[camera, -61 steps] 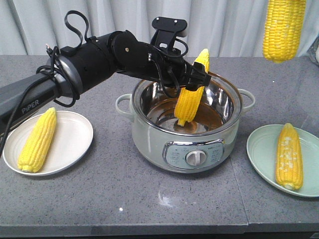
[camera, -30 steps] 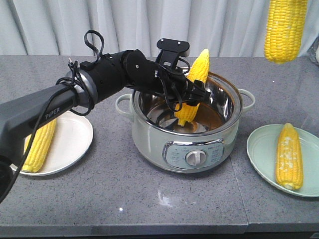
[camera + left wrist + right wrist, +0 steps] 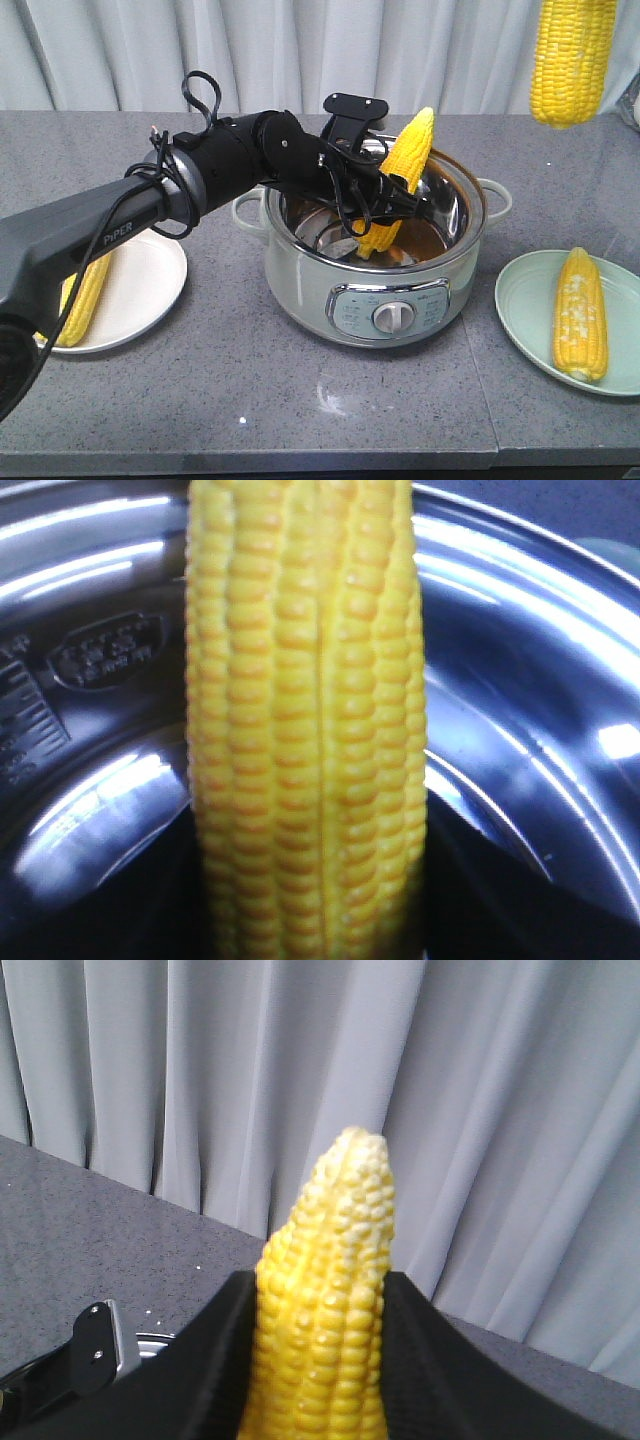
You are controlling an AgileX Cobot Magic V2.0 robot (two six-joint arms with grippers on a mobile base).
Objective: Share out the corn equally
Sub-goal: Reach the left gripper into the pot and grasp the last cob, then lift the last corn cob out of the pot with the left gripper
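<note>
One corn cob point(image 3: 402, 172) stands tilted in the steel pot point(image 3: 375, 290), its tip leaning right over the rim. My left gripper point(image 3: 383, 200) is shut on its middle. In the left wrist view this cob point(image 3: 310, 730) fills the centre against the pot's shiny wall. Another corn cob point(image 3: 572, 55) hangs high at the top right. In the right wrist view my right gripper point(image 3: 320, 1295) is shut on that cob point(image 3: 325, 1350), with black fingers point(image 3: 225, 1360) on both sides. A cob point(image 3: 85, 297) lies on the white plate point(image 3: 150, 280). Another cob point(image 3: 580, 312) lies on the green plate point(image 3: 525, 300).
The pot sits mid-table with handles on both sides and a control knob point(image 3: 393, 317) at the front. My left arm point(image 3: 120, 225) crosses above the white plate. A grey curtain point(image 3: 300, 50) hangs behind the table.
The left arm has swung further in over the white plate. The cob in the pot has tilted, its tip moving right. The hanging cob has hardly moved.
</note>
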